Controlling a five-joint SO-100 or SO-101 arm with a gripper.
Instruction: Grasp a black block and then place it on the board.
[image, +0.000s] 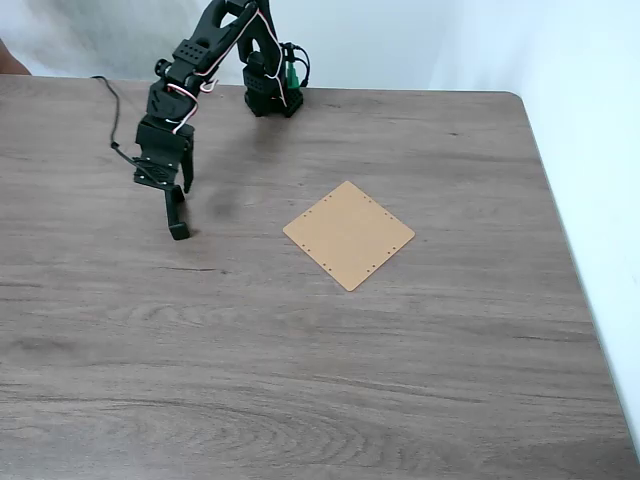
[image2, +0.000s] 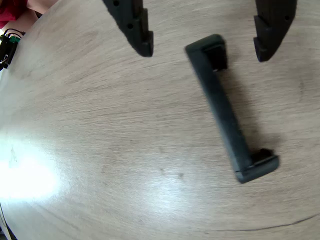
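Both fingers (image2: 136, 27) of the spread hand (image2: 205, 50) should drop squarely astride the block (image2: 225, 112) before pinching.

Gripper (image: 178, 222) left of board (image: 348, 235)
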